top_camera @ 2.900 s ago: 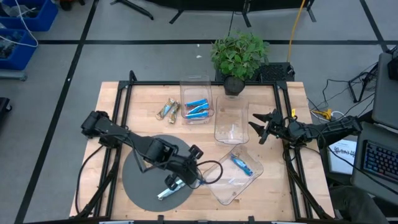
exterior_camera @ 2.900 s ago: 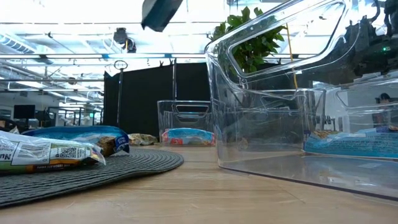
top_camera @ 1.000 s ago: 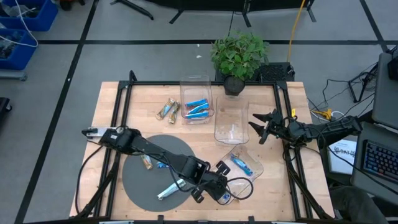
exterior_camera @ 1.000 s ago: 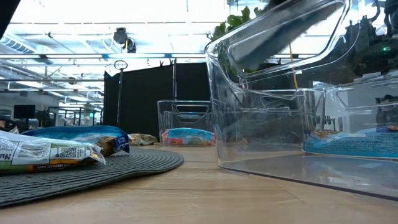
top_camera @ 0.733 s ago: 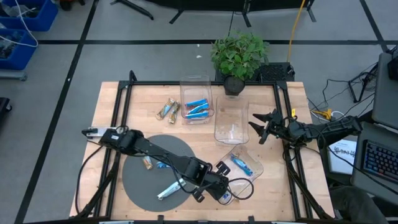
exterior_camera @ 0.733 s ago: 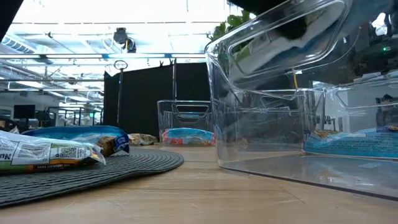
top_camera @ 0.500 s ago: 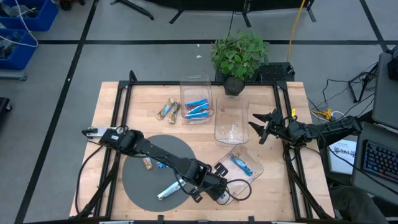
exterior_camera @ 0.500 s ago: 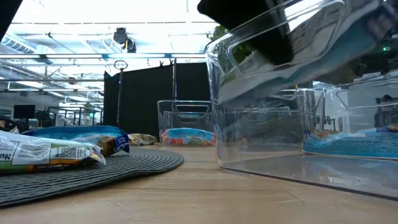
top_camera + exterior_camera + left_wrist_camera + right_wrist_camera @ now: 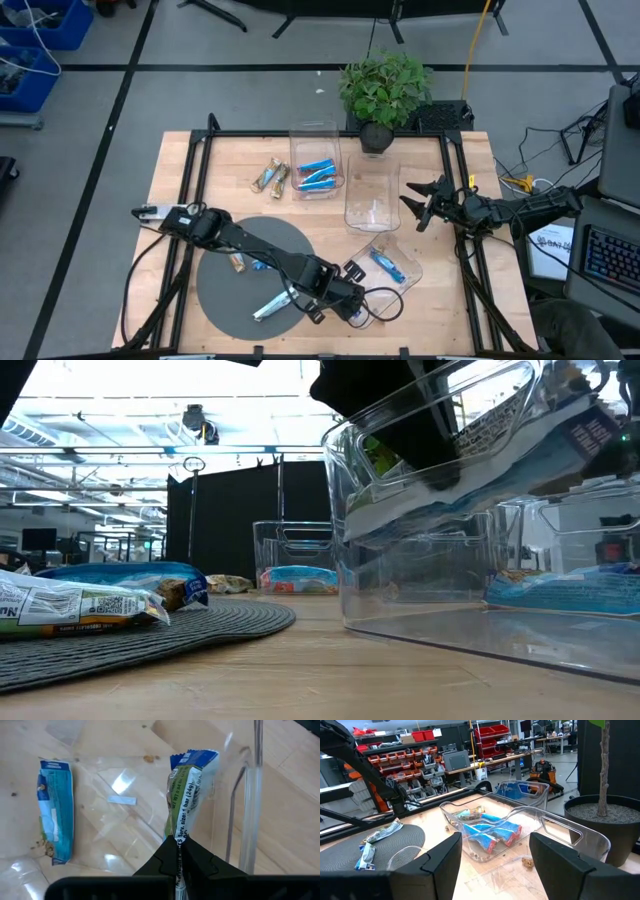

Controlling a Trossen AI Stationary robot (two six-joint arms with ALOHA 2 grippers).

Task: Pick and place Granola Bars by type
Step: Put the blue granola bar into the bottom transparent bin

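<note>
My left gripper [image 9: 353, 302] reaches over the near clear bin [image 9: 405, 285] and is shut on a granola bar [image 9: 186, 795] with a blue end and a white printed side. Through the bin's wall, the low view shows this bar [image 9: 470, 485] above the bin's floor. Another blue bar [image 9: 52, 820] lies flat on that floor. On the round grey mat [image 9: 225, 295] lie a silvery bar [image 9: 270, 305], a tan bar [image 9: 237, 262] and a blue one [image 9: 258, 266]. My right gripper [image 9: 415, 207] waits open at the table's right side. My left gripper pinches the bar partway along between its two fingers. The fingers slant down from the table's left side, and the bar lies crosswise to them. The bar hangs tilted inside the bin, clear of its floor.
The far clear bin [image 9: 318, 150] holds several blue bars, and the middle bin [image 9: 372, 205] beside it is bare inside. Two tan bars [image 9: 270, 177] lie on the wood left of the far bin. A potted plant [image 9: 385, 90] stands at the far edge.
My left gripper has gone down into the near bin with the bar, tipping a little steeper. The bar has sunk from above the bin's rim to between its walls. The fingers have stayed shut on it.
</note>
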